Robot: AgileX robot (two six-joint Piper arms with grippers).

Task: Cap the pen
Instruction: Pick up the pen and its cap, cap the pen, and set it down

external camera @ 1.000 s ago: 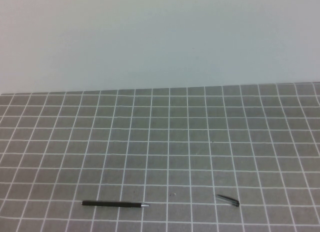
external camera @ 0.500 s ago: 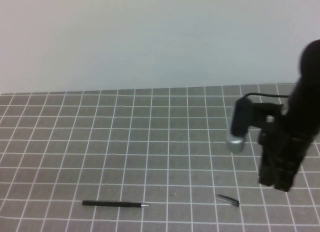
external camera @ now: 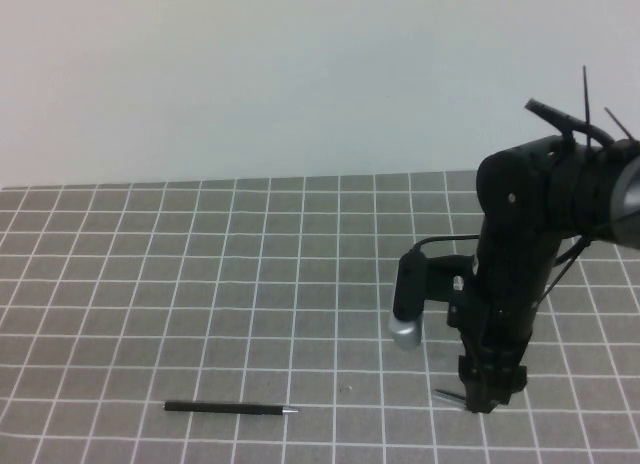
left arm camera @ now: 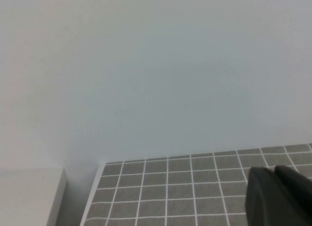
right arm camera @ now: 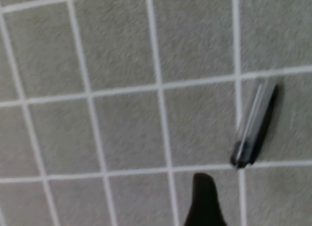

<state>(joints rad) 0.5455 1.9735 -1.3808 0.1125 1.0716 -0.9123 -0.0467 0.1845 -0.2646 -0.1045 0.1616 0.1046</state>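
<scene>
the surface [external camera: 150, 284] is a grey mat ruled with white grid lines, and it stops at a pale wall along its far edge. the black right arm [external camera: 520, 244] reaches down over the right part of it, close to the near edge. the right pincer [external camera: 490, 394] points straight down at the mat there; whether it is spread or pressed together cannot be told. the left pincer [left arm camera: 277, 187] shows only in the left wrist view, as a dark shape over the mat near the wall, and its state cannot be told either.

the pen [external camera: 230, 408] is thin and black with a small silver tip. it lies flat near the near edge, left of the middle. its long axis runs along that edge, and the tip points right, towards the right pincer, well apart from it.

the cap [external camera: 445, 395] is short and dark with a shiny clip down its side, which shows plainly in the right wrist view [right arm camera: 254, 126]. it lies flat by the near edge, right of the middle, at a slight slant to that edge. the right pincer stands directly over its right end, so only its left end shows in the high view; whether they touch cannot be told.
</scene>
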